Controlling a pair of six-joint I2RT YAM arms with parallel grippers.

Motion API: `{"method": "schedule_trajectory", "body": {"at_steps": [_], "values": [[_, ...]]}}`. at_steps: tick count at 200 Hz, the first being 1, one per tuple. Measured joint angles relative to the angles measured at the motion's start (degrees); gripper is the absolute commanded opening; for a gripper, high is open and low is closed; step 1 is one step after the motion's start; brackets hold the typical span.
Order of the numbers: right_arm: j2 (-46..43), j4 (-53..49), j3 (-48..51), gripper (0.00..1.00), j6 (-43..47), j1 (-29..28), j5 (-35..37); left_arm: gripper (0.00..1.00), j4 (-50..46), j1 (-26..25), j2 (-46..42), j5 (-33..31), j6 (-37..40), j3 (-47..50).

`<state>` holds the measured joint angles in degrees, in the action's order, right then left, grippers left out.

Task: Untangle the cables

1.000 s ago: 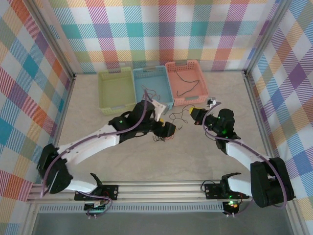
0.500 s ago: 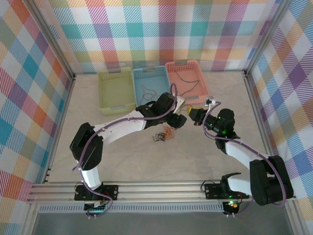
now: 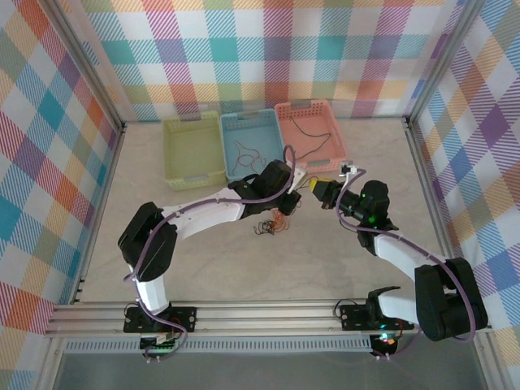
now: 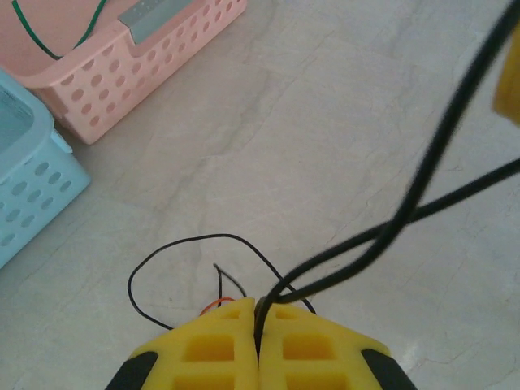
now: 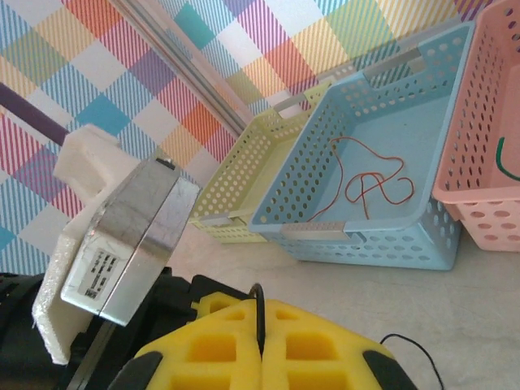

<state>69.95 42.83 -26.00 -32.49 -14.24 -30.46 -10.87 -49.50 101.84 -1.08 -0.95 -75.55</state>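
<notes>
- Jaws of the left gripper (image 4: 258, 305) are pressing fully together, pinching a black cable (image 4: 424, 175) in the seam between the yellow pads.
- Jaws of the right gripper (image 5: 262, 309) are likewise meeting pad to pad, with a thin black strand sticking up out of the seam.
- From the left wrist, the black cable is rising off the pads as 2 strands that cross once and are running up toward the right edge of the view.
- Seen from above, both grippers are hovering close together, just in front of the blue basket (image 5: 390, 236) and the pink basket (image 4: 122, 81).
- A small clump of cables (image 3: 272, 223), orange and black, is lying on the table (image 4: 325, 122) just beneath and in front of the left gripper.
- A thin black loop (image 4: 134, 284) is lying flat on the table beside the left pads, with a bit of orange showing at its base.
- A red wire (image 5: 361, 191) is lying coiled inside the blue basket.
- A green wire (image 4: 34, 36) is lying inside the pink basket.
- A yellow-green basket (image 5: 244, 187) is standing just beside the blue one.
</notes>
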Motion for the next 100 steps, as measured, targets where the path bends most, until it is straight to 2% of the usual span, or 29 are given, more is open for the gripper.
{"method": "schedule_trajectory", "body": {"at_steps": [5, 12, 31, 59, 100], "values": [[0.0, -0.1, 0.0, 0.4, 0.0, -0.1, 0.2, 0.0, 0.3, 0.0, -0.6, -0.2, -0.3, 0.5], [0.0, -0.5, 0.0, 0.51, 0.3, -0.2, 0.7, 0.0, 0.7, 0.0, -1.1, -0.4, -0.7, 1.0], [0.0, -0.9, 0.0, 0.67, 0.8, -0.3, 2.8, 0.0, 1.0, 0.0, -3.3, -1.4, -1.9, 2.0], [-0.2, -1.8, 0.1, 0.75, 1.7, -0.4, 7.0, 0.0, 1.4, 0.3, -6.5, -2.4, -4.5, 2.6], [-1.1, -3.7, 1.3, 0.77, 1.9, -0.4, 13.8, 0.0, 1.3, 2.1, -11.5, -2.4, -9.4, 2.6]]}}
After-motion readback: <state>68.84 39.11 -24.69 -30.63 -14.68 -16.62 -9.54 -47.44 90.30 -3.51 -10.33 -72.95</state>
